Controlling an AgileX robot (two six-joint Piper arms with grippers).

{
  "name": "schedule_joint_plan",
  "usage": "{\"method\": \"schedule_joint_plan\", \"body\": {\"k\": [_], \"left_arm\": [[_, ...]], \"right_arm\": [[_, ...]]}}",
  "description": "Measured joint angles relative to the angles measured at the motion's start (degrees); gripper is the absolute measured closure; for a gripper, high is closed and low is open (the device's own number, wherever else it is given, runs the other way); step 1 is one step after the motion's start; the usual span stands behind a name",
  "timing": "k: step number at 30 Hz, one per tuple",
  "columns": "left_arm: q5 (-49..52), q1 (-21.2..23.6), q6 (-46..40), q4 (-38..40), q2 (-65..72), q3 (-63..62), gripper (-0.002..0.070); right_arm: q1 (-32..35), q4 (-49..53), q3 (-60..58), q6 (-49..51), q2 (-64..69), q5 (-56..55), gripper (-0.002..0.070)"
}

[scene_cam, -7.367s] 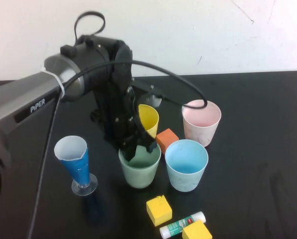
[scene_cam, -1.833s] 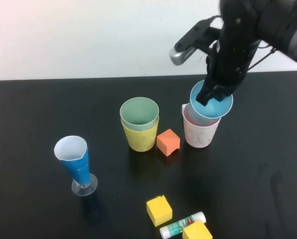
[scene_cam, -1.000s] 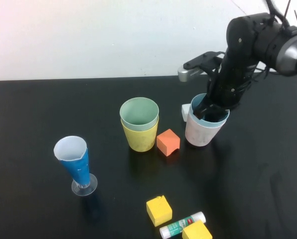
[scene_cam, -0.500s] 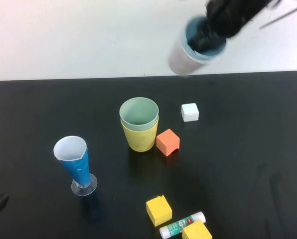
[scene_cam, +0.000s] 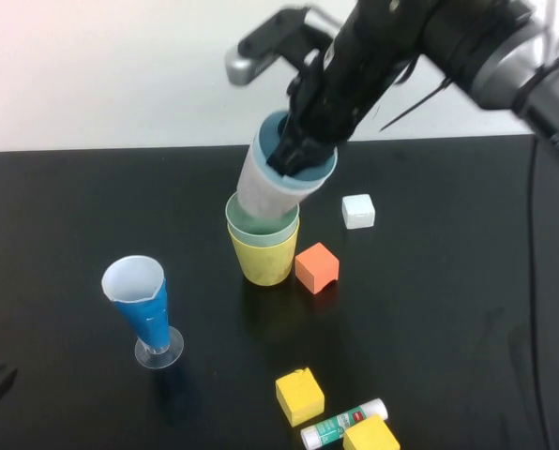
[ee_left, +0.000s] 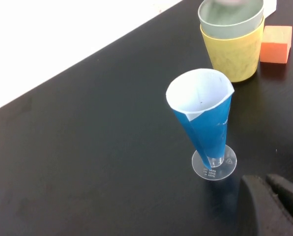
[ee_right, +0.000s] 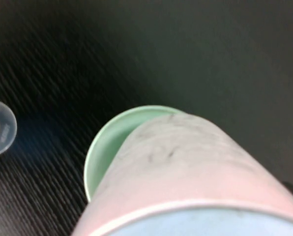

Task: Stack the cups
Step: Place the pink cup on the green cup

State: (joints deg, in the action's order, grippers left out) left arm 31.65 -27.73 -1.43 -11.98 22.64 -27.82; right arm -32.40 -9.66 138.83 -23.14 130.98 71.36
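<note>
Black tabletop fills the scene, with a yellow block and a glue stick nearest, a blue cone cup further in, and a pale wall behind. Half a second ago the right gripper held the pink cup with the blue cup nested inside high near the wall; now, fingers clamped on their rim, it tilts them into the green cup sitting in the yellow cup, so one stack is nearly made. Left gripper hangs closed and empty beside the cone cup.
</note>
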Motion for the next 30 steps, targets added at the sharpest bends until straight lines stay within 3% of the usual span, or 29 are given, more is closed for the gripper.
{"method": "schedule_joint_plan", "body": {"k": [4, 6, 10, 12, 14, 17, 20, 30], "left_arm": [[0.4, 0.0, 0.0, 0.0, 0.0, 0.0, 0.0677], [0.7, 0.0, 0.0, 0.0, 0.0, 0.0, 0.0677], [1.0, 0.0, 0.0, 0.0, 0.0, 0.0, 0.0677], [1.0, 0.0, 0.0, 0.0, 0.0, 0.0, 0.0676], [1.1, 0.0, 0.0, 0.0, 0.0, 0.0, 0.0677], [1.4, 0.0, 0.0, 0.0, 0.0, 0.0, 0.0677], [1.4, 0.0, 0.0, 0.0, 0.0, 0.0, 0.0677], [1.4, 0.0, 0.0, 0.0, 0.0, 0.0, 0.0677]], "right_arm": [[-0.1, -2.0, 0.0, -0.7, 2.6, 0.0, 0.058], [-0.1, -2.5, 0.0, -0.9, 3.4, 0.0, 0.0519], [-0.1, -2.7, 0.0, 0.3, 5.2, -1.3, 0.0329], [-0.1, -2.3, 0.0, 0.7, 6.2, -2.4, 0.0262], [-0.2, -2.2, 0.0, 0.8, 7.5, -3.2, 0.0239], [-0.2, -2.4, 0.3, 1.1, 8.7, -3.8, 0.0253], [-0.2, -3.8, 0.6, 1.3, 9.0, -3.3, 0.0381], [-0.3, 0.0, 7.6, 0.8, 6.4, 0.0, 0.043]]}}
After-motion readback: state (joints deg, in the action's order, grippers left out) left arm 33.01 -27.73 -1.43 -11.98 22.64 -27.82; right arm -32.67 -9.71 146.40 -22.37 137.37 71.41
